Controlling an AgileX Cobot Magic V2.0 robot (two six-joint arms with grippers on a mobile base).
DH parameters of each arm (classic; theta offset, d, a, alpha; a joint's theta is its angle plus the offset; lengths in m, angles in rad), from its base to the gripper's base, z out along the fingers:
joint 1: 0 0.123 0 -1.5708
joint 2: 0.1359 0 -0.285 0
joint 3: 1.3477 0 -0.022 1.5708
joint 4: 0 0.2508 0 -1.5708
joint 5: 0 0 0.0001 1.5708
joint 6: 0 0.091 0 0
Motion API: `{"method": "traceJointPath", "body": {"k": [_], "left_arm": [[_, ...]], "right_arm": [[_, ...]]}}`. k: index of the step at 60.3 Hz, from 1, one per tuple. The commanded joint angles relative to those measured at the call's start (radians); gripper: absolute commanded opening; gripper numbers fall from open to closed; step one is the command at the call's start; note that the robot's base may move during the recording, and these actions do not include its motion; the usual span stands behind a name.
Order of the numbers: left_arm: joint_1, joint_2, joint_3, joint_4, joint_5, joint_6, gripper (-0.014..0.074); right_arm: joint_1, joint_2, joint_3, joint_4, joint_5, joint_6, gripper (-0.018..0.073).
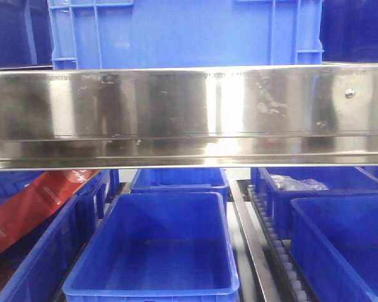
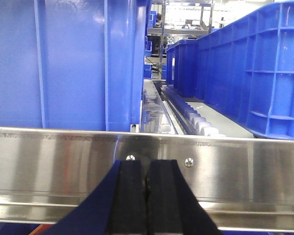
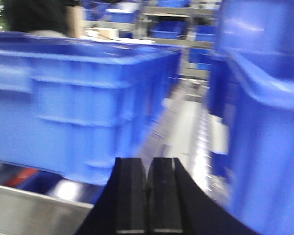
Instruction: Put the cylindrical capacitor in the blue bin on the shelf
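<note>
The upper part of the ribbed blue crate (image 1: 183,31) is cut off by the top edge of the front view, and its base is hidden behind the front rail of the shelf (image 1: 189,113). The red packet (image 1: 34,207) is cut by the left edge. The contents of the bin behind the rail at right (image 1: 315,189) are too small to be identified. Everything ahead of the right gripper (image 3: 147,183) is blurred; the crates (image 3: 83,103) there are rendered without detail. The lower parts of the left gripper (image 2: 147,188) are cut off by the bottom edge.
</note>
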Motion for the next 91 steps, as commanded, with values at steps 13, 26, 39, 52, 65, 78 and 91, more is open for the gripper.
{"method": "traceJointPath", "body": {"k": [13,26,39,52,65,78,91], "left_arm": [[-0.007,-0.006,-0.002,-0.006,-0.015,-0.006,-0.0111],[-0.007,-0.006,-0.002,-0.006,-0.015,-0.006,-0.0111],[-0.007,-0.006,-0.002,-0.006,-0.015,-0.006,-0.0111],[-0.007,-0.006,-0.002,-0.006,-0.015,-0.006,-0.0111],[-0.007,-0.006,-0.002,-0.006,-0.015,-0.006,-0.0111],[-0.007,-0.006,-0.002,-0.006,-0.015,-0.006,-0.0111],[-0.007,-0.006,-0.002,-0.006,-0.015,-0.006,-0.0111]], "right_arm": [[-0.188,-0.267,0.274,-0.008,-0.045,0.052,-0.0159],[-0.195,-0.384,0.404,-0.014,-0.077,0.052,-0.0159],[-0.195,-0.384,0.404,-0.035,-0.04,0.052,-0.0159],[-0.195,-0.384,0.404,-0.035,-0.04,0.052,-0.0159],[-0.195,-0.384,0.404,-0.035,-0.04,0.052,-0.0159],[-0.195,-0.384,0.404,-0.035,-0.04,0.052,-0.0159],[-0.195,-0.384,0.404,-0.035,-0.04,0.052,-0.0159]]}}
